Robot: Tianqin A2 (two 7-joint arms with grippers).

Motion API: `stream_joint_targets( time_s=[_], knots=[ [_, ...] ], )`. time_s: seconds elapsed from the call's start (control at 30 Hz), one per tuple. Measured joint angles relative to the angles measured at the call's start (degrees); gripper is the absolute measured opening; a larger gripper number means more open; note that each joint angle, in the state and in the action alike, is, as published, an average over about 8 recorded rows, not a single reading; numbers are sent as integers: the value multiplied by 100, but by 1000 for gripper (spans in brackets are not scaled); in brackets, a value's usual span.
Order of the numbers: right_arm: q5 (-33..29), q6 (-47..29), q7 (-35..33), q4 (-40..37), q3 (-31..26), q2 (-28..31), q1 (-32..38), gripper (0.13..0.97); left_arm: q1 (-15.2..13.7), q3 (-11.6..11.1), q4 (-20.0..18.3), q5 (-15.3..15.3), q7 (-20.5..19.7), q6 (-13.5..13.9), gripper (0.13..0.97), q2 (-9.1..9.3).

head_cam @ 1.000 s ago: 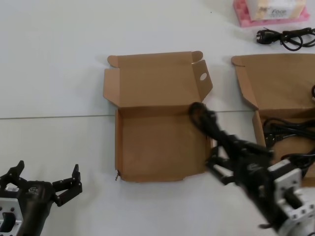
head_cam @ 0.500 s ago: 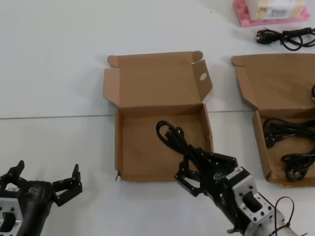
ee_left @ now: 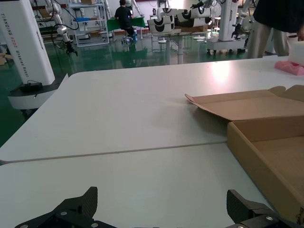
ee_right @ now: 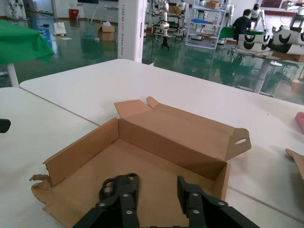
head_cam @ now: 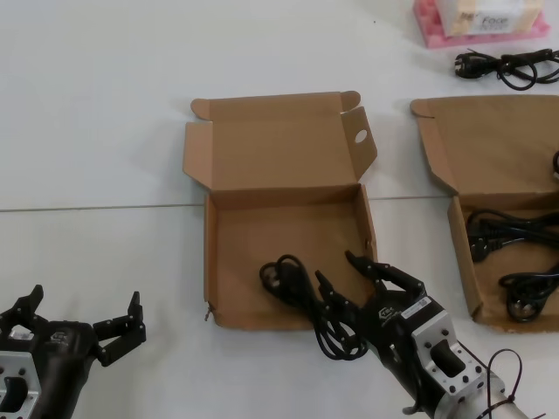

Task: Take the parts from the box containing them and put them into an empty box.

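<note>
i'm keeping the left gripper (head_cam: 87,336) idling wide at the desk's near left corner. the cord (head_cam: 301,297) is lying half over the empty box (head_cam: 284,205)'s near wall, so it's risking sliding out. the right gripper (head_cam: 358,284) is hovering spread, gripping nothing. the source box (head_cam: 463,157) is sitting at the right edge.

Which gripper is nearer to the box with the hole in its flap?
Right. The right gripper is at the empty box's front edge, open beside a cord; the left gripper waits left of it.
</note>
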Motion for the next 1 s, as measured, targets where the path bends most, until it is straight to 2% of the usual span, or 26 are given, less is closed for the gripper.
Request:
stream_joint_targets(
  time_s=[0.2, 0.33, 0.9, 1.0],
  knots=[
    [-17, -12, 0, -2, 34, -12, -17, 381, 0, 0, 0, 0, 0, 0, 966, 0],
    [-79, -59, 0, -9, 159, -54, -80, 381, 0, 0, 0, 0, 0, 0, 966, 0],
    [-604, -454, 0, -73, 1215, -406, -601, 768, 0, 0, 0, -1, 0, 0, 966, 0],
    [-704, -530, 0, -85, 1417, -474, -701, 800, 0, 0, 0, -1, 0, 0, 966, 0]
  ],
)
